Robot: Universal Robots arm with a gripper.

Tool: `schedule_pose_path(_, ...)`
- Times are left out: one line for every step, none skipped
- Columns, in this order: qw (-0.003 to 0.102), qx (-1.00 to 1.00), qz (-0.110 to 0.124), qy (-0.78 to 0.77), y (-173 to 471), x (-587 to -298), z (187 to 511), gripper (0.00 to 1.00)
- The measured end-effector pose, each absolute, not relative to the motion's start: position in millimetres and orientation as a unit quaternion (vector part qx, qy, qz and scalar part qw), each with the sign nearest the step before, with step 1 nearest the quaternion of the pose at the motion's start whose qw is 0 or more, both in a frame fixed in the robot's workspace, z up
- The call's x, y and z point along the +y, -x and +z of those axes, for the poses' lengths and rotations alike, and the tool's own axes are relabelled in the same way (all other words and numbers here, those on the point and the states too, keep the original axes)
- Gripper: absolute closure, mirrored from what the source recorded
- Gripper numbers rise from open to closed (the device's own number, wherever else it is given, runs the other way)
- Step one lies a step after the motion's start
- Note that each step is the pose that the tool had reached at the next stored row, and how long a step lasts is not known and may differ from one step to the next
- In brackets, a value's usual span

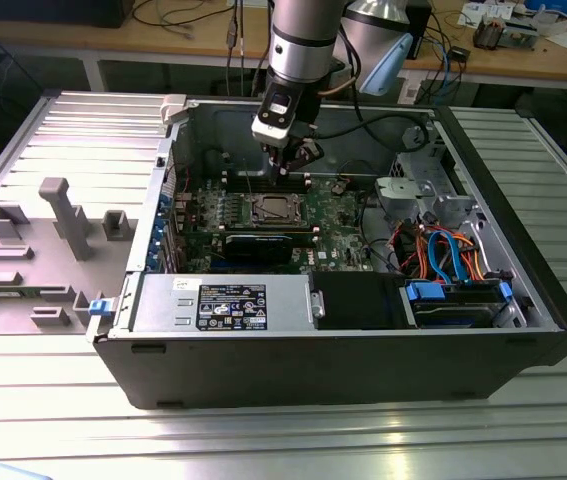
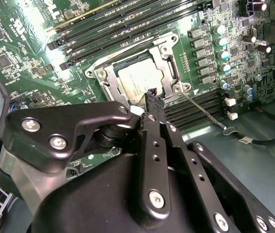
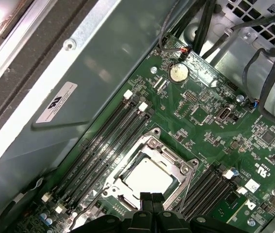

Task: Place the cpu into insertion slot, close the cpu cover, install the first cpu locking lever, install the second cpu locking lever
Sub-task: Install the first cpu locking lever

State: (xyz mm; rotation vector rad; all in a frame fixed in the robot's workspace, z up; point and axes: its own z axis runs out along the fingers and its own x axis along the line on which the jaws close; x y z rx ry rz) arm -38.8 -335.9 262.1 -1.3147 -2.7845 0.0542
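Hidden: near side of the insertion slot [image 2: 100, 74], behind the black body of the gripper [image 2: 152, 93] in the second wrist view; also one edge of the cpu [image 2: 138, 80], crossed there by the fingertips.
Cut off: the same near side of the slot in the first wrist view, behind the gripper [image 3: 149, 198].
Hard to make out: in the exterior view, cpu [image 1: 271, 210] too small to separate from its frame; touching or not between fingertips and chip, impossible to tell.
Cpu, look: flat small square with a dull silver-grey metal top, pale under the light.
Cpu, place: seated in the insertion slot [image 3: 154, 132] on the green motherboard [image 1: 341, 228], between two groups of long black memory slots [image 3: 103, 145].
Cpu cover [image 2: 169, 57]: thin silvery frame, lying down flat around the chip, with the chip visible through the window; same in the first wrist view [image 3: 172, 164].
Locking lever [image 2: 205, 111]: thin metal rod running from a corner of the slot out across the memory slots [image 2: 127, 24], with a hooked end; latched or not, cannot tell.
Gripper, state: fingers pressed together, nothing between them; tips just over the edge of the chip.
Gripper, exterior view [image 1: 285, 165]: hanging inside the open computer case [image 1: 363, 370], just above the slot.
Around: case lying on a ribbed metal table [image 1: 63, 420].
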Motion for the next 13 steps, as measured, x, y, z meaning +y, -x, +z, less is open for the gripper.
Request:
schedule_pose_path(0.031, -0.905, 0.018, 0.424, 38.8, -335.9, 262.2, 0.89)
schedule_pose_path(0.031, -0.907, 0.018, 0.419, 38.8, -335.9, 262.1, 0.89)
schedule_pose_path(0.031, -0.911, 0.018, 0.411, 38.8, -335.9, 262.1, 0.89)
schedule_pose_path(0.031, -0.912, 0.018, 0.409, 38.8, -335.9, 262.1, 0.89)
schedule_pose_path(0.031, -0.913, 0.018, 0.407, 38.8, -335.9, 262.1, 0.89)
schedule_pose_path(0.031, -0.914, 0.018, 0.405, 38.8, -335.9, 262.1, 0.89)
schedule_pose_path(0.031, -0.914, 0.018, 0.404, 38.8, -335.9, 262.1, 0.89)
schedule_pose_path(0.03, -0.915, 0.018, 0.403, 38.8, -335.9, 262.1, 0.89)
schedule_pose_path(0.03, -0.915, 0.018, 0.402, 38.8, -335.9, 262.1, 0.89)
schedule_pose_path(0.03, -0.915, 0.018, 0.401, 38.8, -335.9, 262.1, 0.89)
schedule_pose_path(0.03, -0.916, 0.018, 0.4, 38.8, -335.9, 262.1, 0.89)
schedule_pose_path(0.03, -0.916, 0.018, 0.4, 38.8, -335.9, 262.1, 0.89)
schedule_pose_path(0.03, -0.916, 0.018, 0.399, 38.8, -335.9, 262.1, 0.89)
